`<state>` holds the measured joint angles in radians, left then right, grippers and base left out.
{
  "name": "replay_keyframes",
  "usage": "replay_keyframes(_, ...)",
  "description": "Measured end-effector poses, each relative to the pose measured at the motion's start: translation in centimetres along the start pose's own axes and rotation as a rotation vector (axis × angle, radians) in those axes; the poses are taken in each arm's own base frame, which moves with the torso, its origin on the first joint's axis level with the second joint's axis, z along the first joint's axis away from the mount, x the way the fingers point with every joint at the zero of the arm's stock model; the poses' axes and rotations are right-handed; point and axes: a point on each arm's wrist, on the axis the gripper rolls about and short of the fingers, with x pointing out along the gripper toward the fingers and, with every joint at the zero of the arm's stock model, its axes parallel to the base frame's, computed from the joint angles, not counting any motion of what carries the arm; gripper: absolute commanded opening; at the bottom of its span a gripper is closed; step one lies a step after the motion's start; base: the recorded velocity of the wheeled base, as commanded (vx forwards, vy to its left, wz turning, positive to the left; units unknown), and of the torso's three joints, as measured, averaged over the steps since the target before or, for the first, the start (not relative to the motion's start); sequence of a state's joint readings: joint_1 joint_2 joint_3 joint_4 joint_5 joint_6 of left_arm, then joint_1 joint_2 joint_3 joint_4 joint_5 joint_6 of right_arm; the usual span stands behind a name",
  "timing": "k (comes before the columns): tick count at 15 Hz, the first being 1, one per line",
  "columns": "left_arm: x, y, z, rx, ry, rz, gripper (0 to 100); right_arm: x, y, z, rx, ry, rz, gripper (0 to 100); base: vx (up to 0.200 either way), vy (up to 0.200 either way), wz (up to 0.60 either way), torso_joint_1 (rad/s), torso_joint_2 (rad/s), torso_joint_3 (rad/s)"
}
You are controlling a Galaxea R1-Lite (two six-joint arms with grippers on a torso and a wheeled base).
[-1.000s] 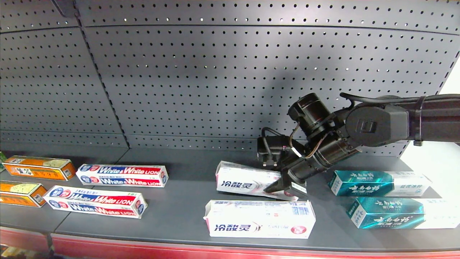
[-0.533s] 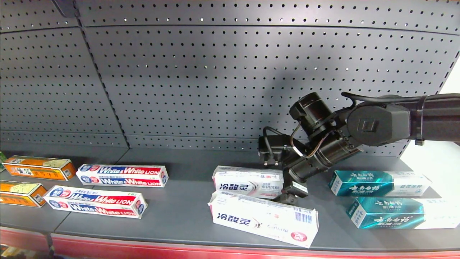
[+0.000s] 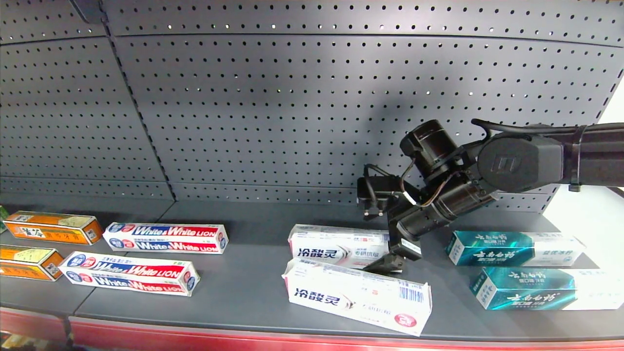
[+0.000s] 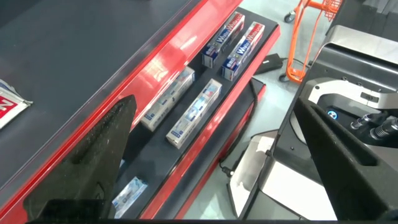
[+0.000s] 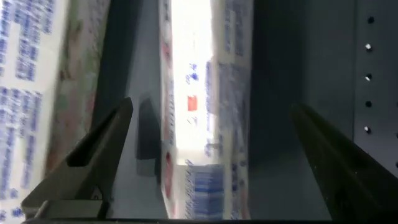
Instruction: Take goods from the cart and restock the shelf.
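Two white toothpaste boxes lie mid-shelf on the grey shelf. The rear box lies flat and square to the back wall. The front box lies skewed, its right end near the red front lip. My right gripper hangs just over the rear box's right end. In the right wrist view that gripper is open, its fingers standing well clear on either side of the rear box. The front box lies beside it. My left gripper is open and holds nothing, low beside the shelf's red edge.
Two teal boxes lie right of the gripper. Two red-and-white boxes and two orange boxes lie at left. A lower shelf with boxes and an orange cart are below.
The rear white box went from tilted in my right gripper to flat on the shelf, let go. The front box got knocked askew. The gripper lifted slightly and drew back right.
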<state>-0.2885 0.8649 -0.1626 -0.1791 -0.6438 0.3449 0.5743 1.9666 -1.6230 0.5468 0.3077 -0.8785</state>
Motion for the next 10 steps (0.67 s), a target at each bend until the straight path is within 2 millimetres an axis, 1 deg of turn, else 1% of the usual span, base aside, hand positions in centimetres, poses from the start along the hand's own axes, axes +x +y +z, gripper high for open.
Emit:
replay_keyframes(3, 0.0, 0.0, -0.1, -0.002, 0.003, 0.000, 100, -0.8, -0.3, -0.3, 0.009, -0.001, -0.018, 100, 0.000, 0.000, 0.00, 0.000, 0.00, 0.000)
replay_keyframes(5, 0.0, -0.1, -0.2, -0.003, 0.004, 0.000, 100, -1.8, -0.5, -0.6, 0.017, -0.004, -0.038, 100, 0.000, 0.000, 0.00, 0.000, 0.00, 0.000)
replay_keyframes(8, -0.1, -0.1, -0.2, -0.001, 0.002, 0.001, 100, -3.6, -0.8, -1.5, 0.042, 0.000, -0.079, 100, 0.000, 0.000, 0.00, 0.000, 0.00, 0.000)
replay_keyframes(10, -0.1, -0.2, -0.3, 0.000, 0.002, 0.001, 100, -4.8, -0.6, -2.1, 0.053, 0.000, -0.097, 100, 0.000, 0.000, 0.00, 0.000, 0.00, 0.000)
